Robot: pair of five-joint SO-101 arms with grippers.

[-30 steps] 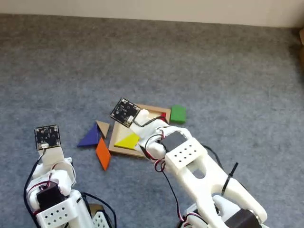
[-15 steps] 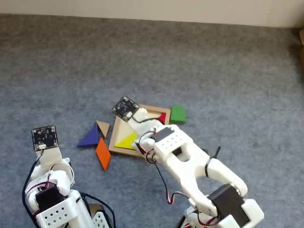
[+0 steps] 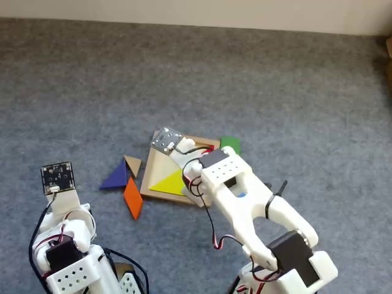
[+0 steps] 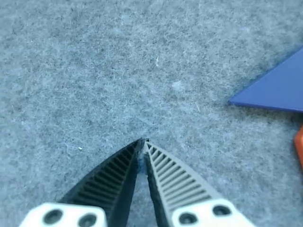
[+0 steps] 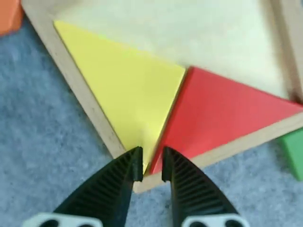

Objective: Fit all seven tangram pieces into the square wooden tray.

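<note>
Grey carpet [image 3: 275,92] all around, fuzzy and yielding. Poised over a corner of the wooden tray [image 5: 89,101]: the right pincer [image 5: 151,166], parted by a narrow slit, gripping nothing. Just ahead of its tips, inside the tray, a yellow triangle [image 5: 128,90] and a red triangle [image 5: 222,113], flat and edge to edge. Off to one side, past the rim, a green square [image 5: 296,151] on the carpet. Left pincer [image 4: 143,143] clenched to a point, empty, low over bare carpet. Ahead and to the side of it, a blue triangle [image 4: 279,90] and a sliver of an orange piece [image 4: 299,142]. Beside the blue one, a small tan triangle [image 3: 133,163]. Probably light, stiff and thin, with smooth painted faces, so likely to skid if pinched on a slant. Best taken across two opposite edges, or a point and its facing side, pressing slightly into the pile to get under. Little fear of breakage, seemingly; more of slipping or tipping on release.
</note>
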